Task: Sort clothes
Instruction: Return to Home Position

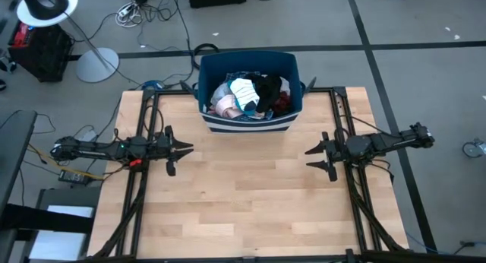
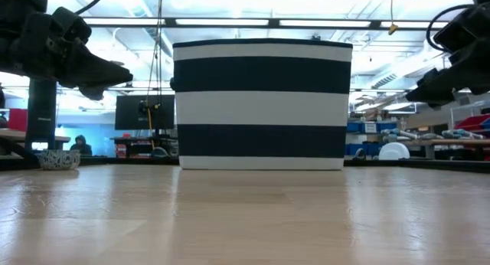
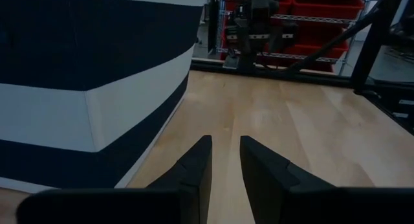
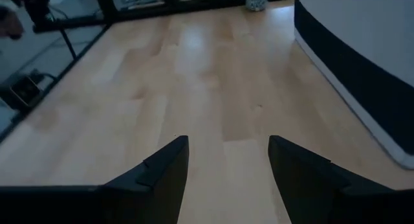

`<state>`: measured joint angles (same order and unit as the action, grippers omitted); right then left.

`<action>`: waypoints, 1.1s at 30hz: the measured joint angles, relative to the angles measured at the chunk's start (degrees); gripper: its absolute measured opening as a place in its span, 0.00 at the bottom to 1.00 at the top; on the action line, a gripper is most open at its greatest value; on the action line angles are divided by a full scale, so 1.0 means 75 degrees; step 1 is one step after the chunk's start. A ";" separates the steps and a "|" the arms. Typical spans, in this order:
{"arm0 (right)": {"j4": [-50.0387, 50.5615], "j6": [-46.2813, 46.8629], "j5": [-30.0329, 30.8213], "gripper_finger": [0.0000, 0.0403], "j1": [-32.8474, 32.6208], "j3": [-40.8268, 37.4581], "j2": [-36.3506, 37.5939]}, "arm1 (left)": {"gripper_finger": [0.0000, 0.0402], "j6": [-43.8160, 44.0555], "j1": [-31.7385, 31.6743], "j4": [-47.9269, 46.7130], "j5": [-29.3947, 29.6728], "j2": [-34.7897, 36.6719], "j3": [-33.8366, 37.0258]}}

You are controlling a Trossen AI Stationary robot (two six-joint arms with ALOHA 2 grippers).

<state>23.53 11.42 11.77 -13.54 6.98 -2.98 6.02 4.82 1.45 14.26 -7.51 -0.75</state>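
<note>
In the low view the bin [image 2: 262,104] hides the clothes [image 1: 250,96] wholly, and from above only their top layer shows.

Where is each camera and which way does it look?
High: above, looking straight down; table, left gripper, right gripper, clothes in bin.
Low: tabletop height, facing bin's striped side; grippers at upper corners.
Left wrist: past left gripper, along bin's side.
Right wrist: past right gripper, across table, bin's edge.
Shared: all see the bin.

You have 1 navy-and-white striped bin [image 1: 247,124] at the far edge of the wooden table [image 1: 243,210]; 1 white lamp base [image 1: 97,64] stands on the floor beyond.
</note>
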 joint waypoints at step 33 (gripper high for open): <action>-0.1151 -0.0752 0.0073 0.53 0.0236 -0.0032 -0.0362 | 0.21 -0.0878 0.0000 0.0187 0.0018 0.0000 0.0029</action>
<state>14.90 5.78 12.32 -11.77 6.74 -5.69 -0.57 4.82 2.85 14.39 -7.51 -0.54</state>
